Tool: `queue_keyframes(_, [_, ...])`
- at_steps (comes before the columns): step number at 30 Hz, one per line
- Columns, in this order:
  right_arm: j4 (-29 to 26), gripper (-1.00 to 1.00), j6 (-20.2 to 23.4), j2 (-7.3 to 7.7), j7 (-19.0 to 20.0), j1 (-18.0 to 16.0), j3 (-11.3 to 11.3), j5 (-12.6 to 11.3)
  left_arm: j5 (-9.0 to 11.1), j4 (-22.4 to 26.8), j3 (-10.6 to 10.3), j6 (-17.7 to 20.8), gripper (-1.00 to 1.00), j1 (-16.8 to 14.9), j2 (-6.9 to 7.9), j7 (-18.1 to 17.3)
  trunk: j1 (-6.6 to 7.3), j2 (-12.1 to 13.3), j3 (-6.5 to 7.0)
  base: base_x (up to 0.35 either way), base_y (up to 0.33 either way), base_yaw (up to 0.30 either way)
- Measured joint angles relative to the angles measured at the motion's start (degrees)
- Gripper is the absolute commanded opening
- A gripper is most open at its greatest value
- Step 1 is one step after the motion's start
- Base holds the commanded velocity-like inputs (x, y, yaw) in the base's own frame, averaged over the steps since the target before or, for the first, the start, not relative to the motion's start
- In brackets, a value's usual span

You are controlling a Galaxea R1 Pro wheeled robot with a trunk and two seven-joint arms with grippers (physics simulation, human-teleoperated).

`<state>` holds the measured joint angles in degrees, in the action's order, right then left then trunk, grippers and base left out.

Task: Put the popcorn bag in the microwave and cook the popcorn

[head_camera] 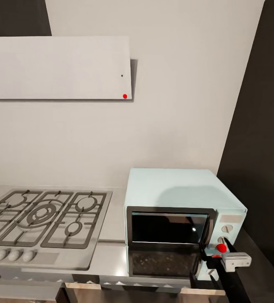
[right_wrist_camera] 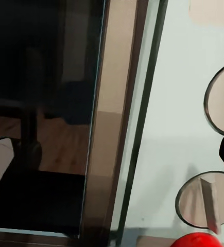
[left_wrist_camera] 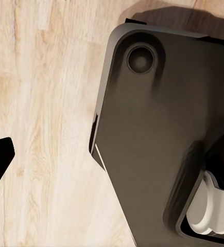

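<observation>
Reaching our right gripper [head_camera: 221, 257] near the microwave [head_camera: 183, 210] knobs [head_camera: 227, 228], grip unclear, we are judging starting the heating comes next.

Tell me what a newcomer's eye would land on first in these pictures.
First, the pale mint microwave on the grey countertop at the right, its dark glass door shut. Next, the bright red button on its knob panel, with the robot's right hand close in front of it; the right wrist view shows the red button below two round knobs. To the left lies the grey gas hob.
</observation>
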<state>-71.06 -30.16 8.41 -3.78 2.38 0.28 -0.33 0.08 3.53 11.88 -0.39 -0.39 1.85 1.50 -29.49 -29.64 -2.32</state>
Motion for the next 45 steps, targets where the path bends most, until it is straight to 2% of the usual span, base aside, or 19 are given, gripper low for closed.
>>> queue_keyframes(5, [0.0, 1.0, 0.0, -0.02, 0.2, 0.0, 1.0, 0.0, 0.0, 0.0, 0.0, 0.0, 1.0, 0.0, 0.0, 0.0, 0.0, 0.0, 0.0, 0.0, 0.0, 0.0])
queue_keyframes(22, [0.0, 1.0, 0.0, -0.02, 0.2, 0.0, 1.1, 0.0, 0.0, 0.0, 0.0, 0.0, 1.0, 0.0, 0.0, 0.0, 0.0, 0.0, 0.0, 0.047, 0.0, 0.0])
queue_keyframes(23, [0.0, -1.0, 0.0, -0.02, 0.2, 0.0, 1.1, 0.0, 0.0, 0.0, 0.0, 0.0, 1.0, 0.0, 0.0, 0.0, 0.0, 0.0, 0.0, 0.0, 0.0, 0.0])
queue_keyframes(33, [0.0, -1.0, -0.1, 0.0, -0.4, 0.0, 0.1, -1.0, 0.0, 0.0, 0.0, 0.0, 1.0, 0.0, 0.0, 0.0, 0.0, 0.0, -0.01, 0.0, 0.0, 0.0])
queue_keyframes(45, [0.0, -1.0, 0.0, 0.0, -0.4, 0.0, 0.6, -0.9, 0.0, 0.0, 0.1, 0.0, 1.0, 0.0, -0.35, 0.1, -0.01, 0.0, 0.01, -0.098, 0.0, 0.0])
